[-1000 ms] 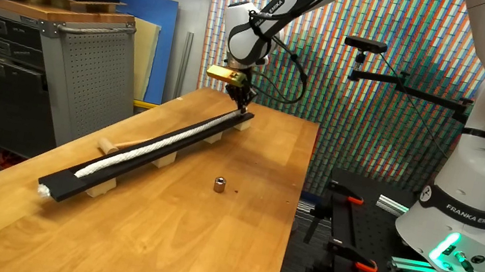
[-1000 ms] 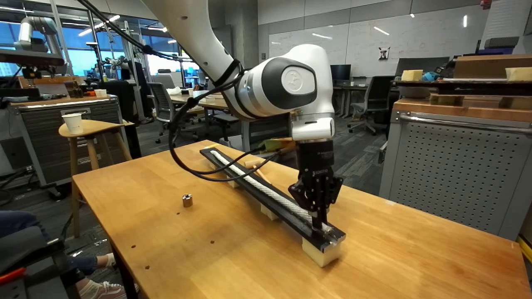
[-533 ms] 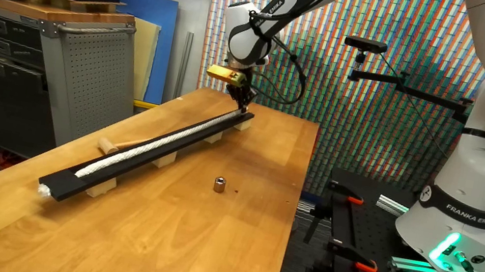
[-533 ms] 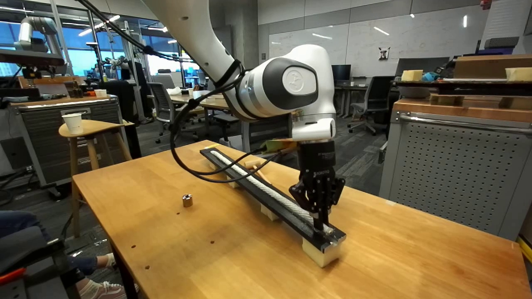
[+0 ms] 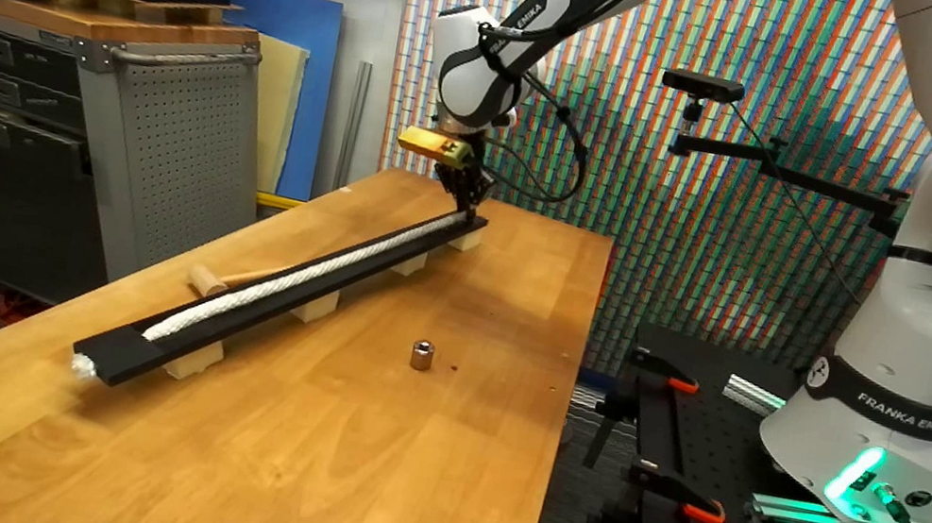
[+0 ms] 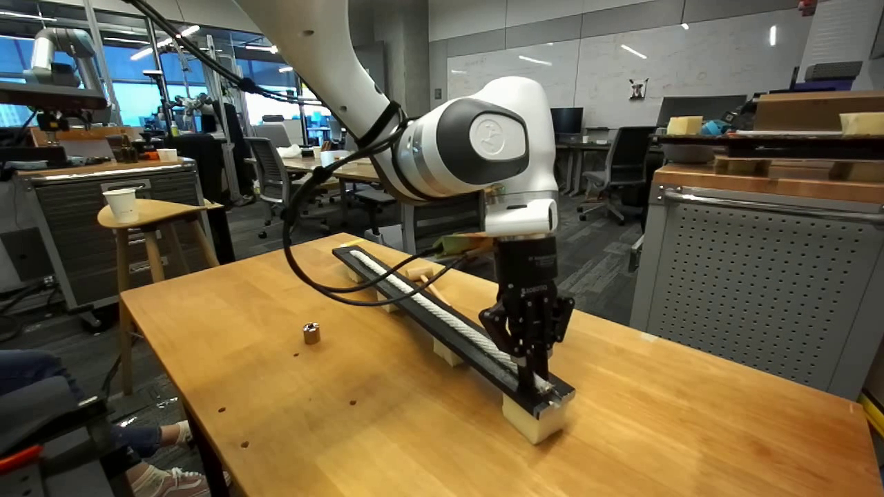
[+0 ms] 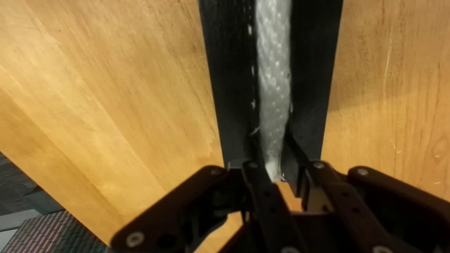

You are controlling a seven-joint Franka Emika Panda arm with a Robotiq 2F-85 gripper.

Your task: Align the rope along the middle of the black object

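Observation:
The white rope (image 5: 269, 289) lies along the middle of the long black bar (image 5: 124, 350). It also shows in an exterior view (image 6: 442, 313) and in the wrist view (image 7: 274, 70), with black on both sides of it. A frayed white tuft (image 5: 85, 367) pokes out at the bar's end far from my gripper. My gripper (image 6: 534, 383) points down at the bar's other end. In the wrist view its fingers (image 7: 273, 140) are close together, one on each side of the rope near its end. A small dark gap shows right of the rope, so whether they press on it is unclear.
Pale blocks (image 6: 535, 417) hold the bar above the wooden table (image 5: 389, 478). A wooden mallet (image 5: 206, 281) lies beside the bar. A small metal cylinder (image 5: 422, 355) stands on the table. A grey cabinet (image 6: 773, 269) stands past the table's edge.
My gripper has shifted very slightly along the bar's end. Both fingertips now show more distinctly in an exterior view. The rope and bar look the same.

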